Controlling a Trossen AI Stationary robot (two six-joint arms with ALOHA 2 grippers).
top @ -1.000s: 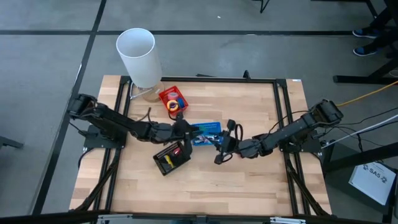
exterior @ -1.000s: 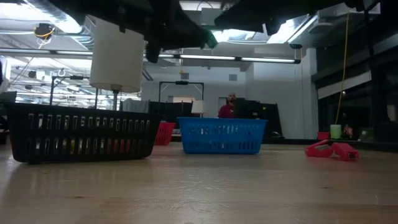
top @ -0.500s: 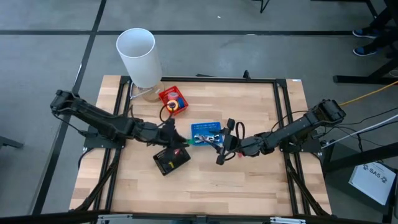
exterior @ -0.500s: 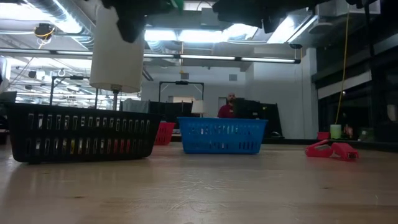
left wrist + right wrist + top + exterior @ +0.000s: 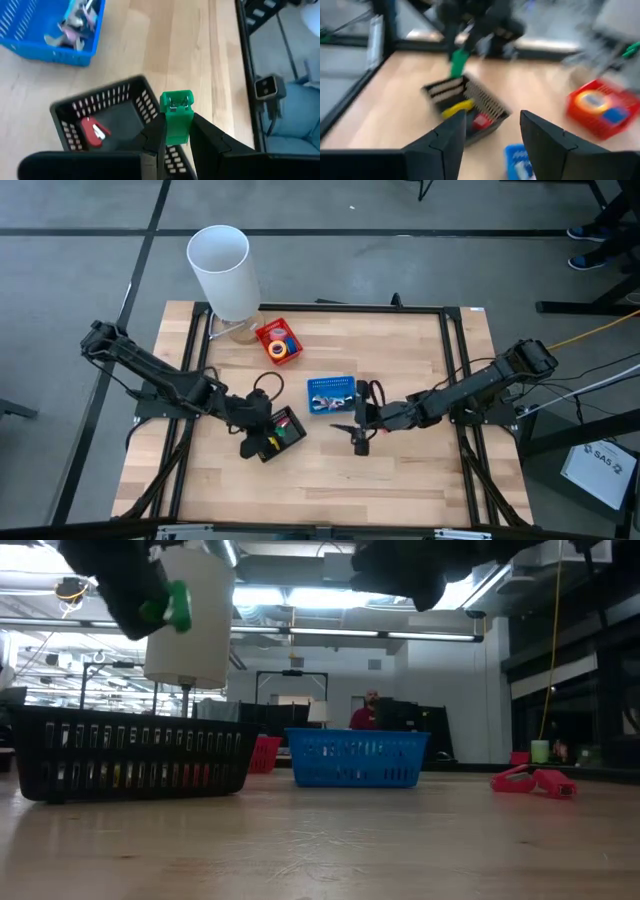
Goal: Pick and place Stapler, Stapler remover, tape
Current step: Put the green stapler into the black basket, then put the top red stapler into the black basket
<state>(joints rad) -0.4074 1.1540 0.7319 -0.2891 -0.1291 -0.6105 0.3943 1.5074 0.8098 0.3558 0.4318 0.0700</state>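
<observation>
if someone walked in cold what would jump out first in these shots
Probably the small green stapler pinched in the left gripper, held above the black slotted plastic basket at the table's middle-left. Next, the tall white cylinder standing at the table's far-left corner, beside the red basket of coloured tape rolls. The right gripper hangs open near the blue basket.

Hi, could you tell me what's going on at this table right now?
The left hand grips a green stapler just over the black basket, which already holds a red stapler. The right hand is open and empty, next to the blue basket. Tape rolls sit in the red basket farther back.
</observation>
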